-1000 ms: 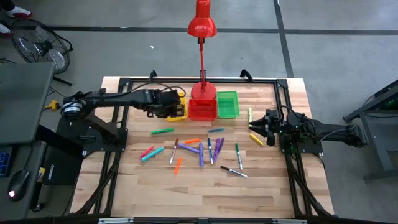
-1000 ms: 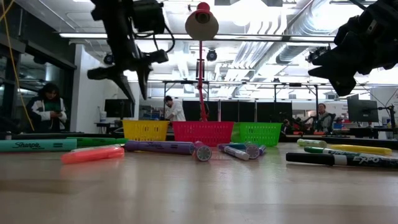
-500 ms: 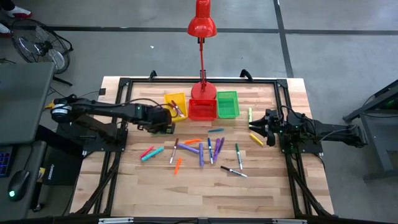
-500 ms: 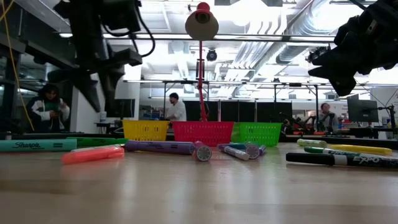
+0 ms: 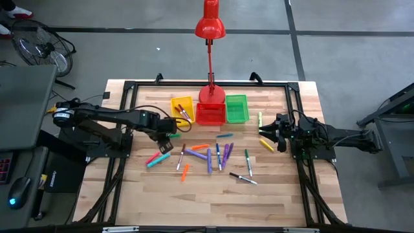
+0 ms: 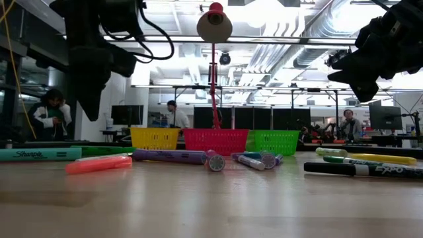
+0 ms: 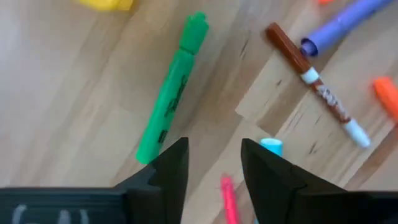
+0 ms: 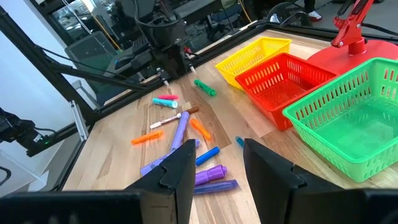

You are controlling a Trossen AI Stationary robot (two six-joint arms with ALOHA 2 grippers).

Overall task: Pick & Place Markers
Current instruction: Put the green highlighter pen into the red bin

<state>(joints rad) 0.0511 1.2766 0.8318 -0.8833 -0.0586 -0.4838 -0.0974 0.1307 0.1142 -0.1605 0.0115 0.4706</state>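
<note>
Several markers (image 5: 207,154) lie flat and scattered on the middle of the wooden table (image 5: 278,194). A green marker (image 7: 171,93) lies just beyond the tips of my left gripper (image 7: 214,146), which points down above the table, open and holding nothing. In the high view this gripper (image 5: 166,130) hovers on the near side of the yellow bin (image 5: 176,103), which holds a few markers (image 5: 185,112). My right gripper (image 8: 217,152) waits level at the table's right side (image 5: 265,133), open, with nothing between its fingers.
A red bin (image 5: 210,114) and a green bin (image 5: 237,108) stand next to the yellow one at the far middle, with a red lamp (image 5: 210,26) behind them. Yellow markers (image 5: 266,144) lie by my right gripper. People sit at desks beyond the table.
My left gripper has drawn back from above the yellow bin toward the table's near edge and sunk a little, rolling about its own axis. It now hangs over the green marker. The yellow bin and the markers in it show uncovered.
</note>
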